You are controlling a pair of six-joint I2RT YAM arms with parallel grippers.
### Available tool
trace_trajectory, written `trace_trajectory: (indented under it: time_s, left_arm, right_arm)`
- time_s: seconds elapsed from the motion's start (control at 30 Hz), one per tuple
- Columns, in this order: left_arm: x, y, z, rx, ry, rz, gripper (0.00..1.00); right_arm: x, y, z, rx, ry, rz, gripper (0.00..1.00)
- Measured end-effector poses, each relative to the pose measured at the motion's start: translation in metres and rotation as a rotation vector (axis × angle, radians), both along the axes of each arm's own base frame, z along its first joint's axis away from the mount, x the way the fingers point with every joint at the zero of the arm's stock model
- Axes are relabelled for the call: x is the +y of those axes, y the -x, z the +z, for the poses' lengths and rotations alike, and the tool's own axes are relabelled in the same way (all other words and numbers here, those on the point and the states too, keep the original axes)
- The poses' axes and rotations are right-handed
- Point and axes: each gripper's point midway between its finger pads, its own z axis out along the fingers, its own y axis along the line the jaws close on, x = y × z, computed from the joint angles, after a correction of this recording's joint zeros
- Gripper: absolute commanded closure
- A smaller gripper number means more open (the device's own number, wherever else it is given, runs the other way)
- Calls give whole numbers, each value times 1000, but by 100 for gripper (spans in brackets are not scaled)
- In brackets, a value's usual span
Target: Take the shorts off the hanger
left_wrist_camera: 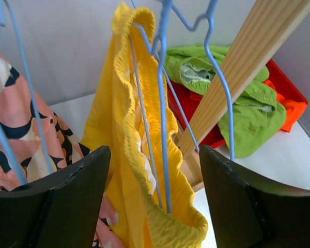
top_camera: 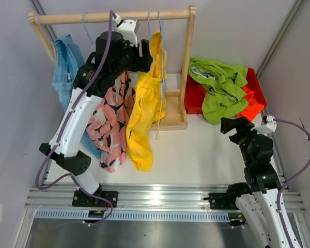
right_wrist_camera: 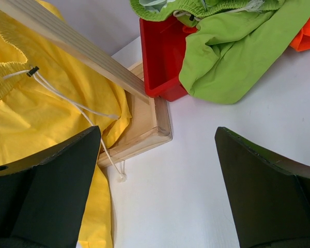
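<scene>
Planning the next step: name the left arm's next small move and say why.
Probably close the left tool on the yellow shorts: its jaws stand open either side of their waistband, which hangs on the blue hanger, so a grip seems needed before pulling them off.

Pale lilac walls closing in a white table.
Wooden clothes rack standing at the back, ribbed aluminium rail running along the near edge, soft even light, glare on the metal.
</scene>
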Motion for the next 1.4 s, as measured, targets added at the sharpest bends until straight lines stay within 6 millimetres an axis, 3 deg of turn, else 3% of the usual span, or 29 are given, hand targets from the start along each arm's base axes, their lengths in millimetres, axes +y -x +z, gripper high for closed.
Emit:
trace_trajectory:
  time_s: [0.27,0.67,0.8,0.97,1.1,1.4]
  left_arm:
    - [9,-12,20,-53,40,26,39]
    - [-2,-25,6,-20,48,-4,56]
    - [-4,-26,4,-13,56,-5,74]
    - [-7,-30,-3,1,56,-6,83]
    - [-12,-37,-14,23,46,-9,100]
    - [-12,-37,-12,19,38,-13,100]
  right_arm:
    - [0,0,-7,15,5,-2,1]
    - [-4,1,-20,40,26,-15,1]
    - [-5,1,-24,47,30,-17,1]
    - [-6,3,-27,49,32,-21,1]
    - [-7,4,-28,48,36,-26,1]
    - [-11,4,-27,41,46,-39,1]
